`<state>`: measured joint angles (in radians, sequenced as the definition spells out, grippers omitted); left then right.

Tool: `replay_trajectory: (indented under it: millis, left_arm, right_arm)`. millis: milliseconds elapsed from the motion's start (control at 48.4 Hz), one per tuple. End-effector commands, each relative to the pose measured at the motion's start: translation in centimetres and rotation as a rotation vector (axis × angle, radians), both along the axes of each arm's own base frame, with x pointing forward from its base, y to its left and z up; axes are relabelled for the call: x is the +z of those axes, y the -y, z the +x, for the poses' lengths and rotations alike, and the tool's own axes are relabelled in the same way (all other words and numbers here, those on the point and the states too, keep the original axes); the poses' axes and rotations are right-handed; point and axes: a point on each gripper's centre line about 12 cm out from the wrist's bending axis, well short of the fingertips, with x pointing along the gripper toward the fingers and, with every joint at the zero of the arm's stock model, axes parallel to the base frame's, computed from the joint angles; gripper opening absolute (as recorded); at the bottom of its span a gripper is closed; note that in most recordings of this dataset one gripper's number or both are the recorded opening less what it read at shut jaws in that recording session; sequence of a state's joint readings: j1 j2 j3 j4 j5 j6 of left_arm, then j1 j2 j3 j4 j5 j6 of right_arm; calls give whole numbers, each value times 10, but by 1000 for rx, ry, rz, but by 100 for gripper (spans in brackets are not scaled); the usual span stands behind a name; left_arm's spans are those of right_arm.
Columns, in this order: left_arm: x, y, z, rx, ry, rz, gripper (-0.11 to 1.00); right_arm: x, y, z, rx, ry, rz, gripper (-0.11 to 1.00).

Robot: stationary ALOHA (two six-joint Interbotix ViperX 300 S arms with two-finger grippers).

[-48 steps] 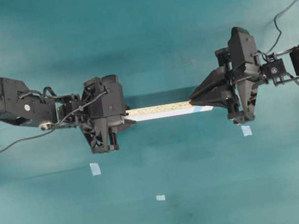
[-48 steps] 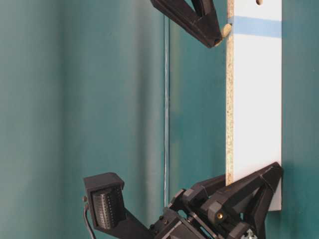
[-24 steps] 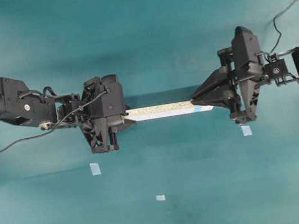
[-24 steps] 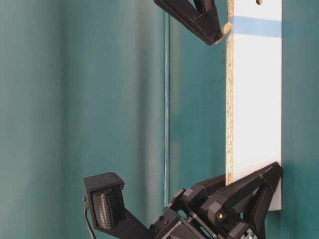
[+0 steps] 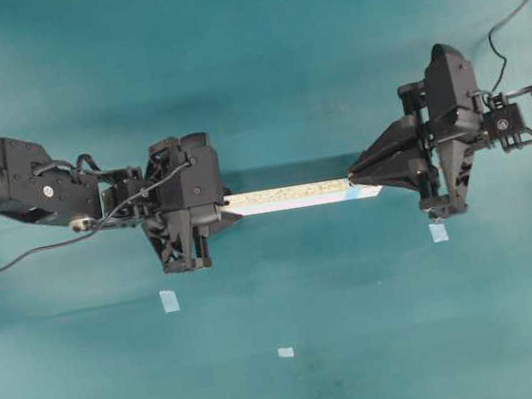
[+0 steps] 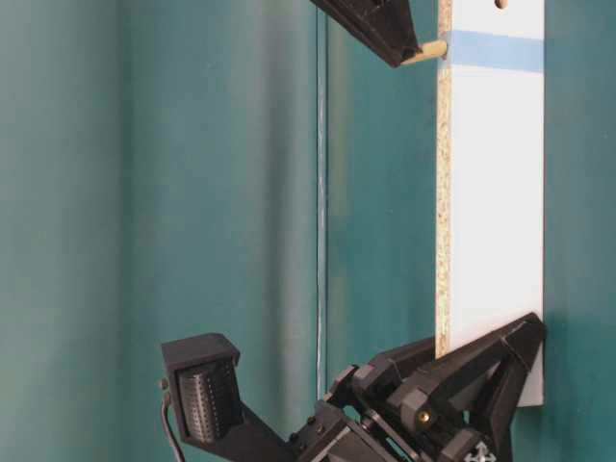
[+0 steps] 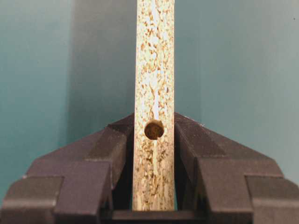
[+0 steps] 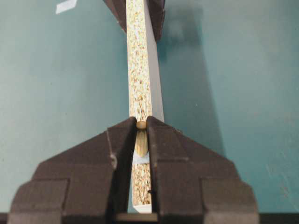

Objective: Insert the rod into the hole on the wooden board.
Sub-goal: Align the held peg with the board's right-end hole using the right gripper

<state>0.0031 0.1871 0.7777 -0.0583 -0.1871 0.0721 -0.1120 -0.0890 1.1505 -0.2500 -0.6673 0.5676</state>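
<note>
Right end effector (image 6: 416,53) drew back, squaring rod (image 6: 430,50) at wooden board (image 6: 496,192) edge | pinching rod tail | left end effector (image 7: 154,154) clamps board | rod light, stiff; hold tail.

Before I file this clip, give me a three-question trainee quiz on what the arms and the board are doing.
1. True or false: the wooden board lies flat on the table.
2. What do the right gripper fingers pinch: A tape, B the rod, C nothing?
3. Which gripper clamps the board's unmarked end?

Key: 1 false, held on edge. 2 B, its tip meets the speckled edge at the blue mark. 3 the left gripper.
</note>
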Motion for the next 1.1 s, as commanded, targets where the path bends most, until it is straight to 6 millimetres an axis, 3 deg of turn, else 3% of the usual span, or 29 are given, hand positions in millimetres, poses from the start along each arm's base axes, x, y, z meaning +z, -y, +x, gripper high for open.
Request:
replay_trajectory:
  millis: [0, 600, 1075]
  left_arm:
    - [10, -2, 5, 14, 35, -7, 32]
    - [9, -2, 4, 14, 31, -7, 32]
    - [9, -2, 3, 14, 29, -7, 32]
  right_arm:
    - [2, -1, -2, 1, -1, -1, 10]
    - [4, -3, -6, 6, -3, -2, 10]
    - [18, -3, 0, 14, 48, -21, 10]
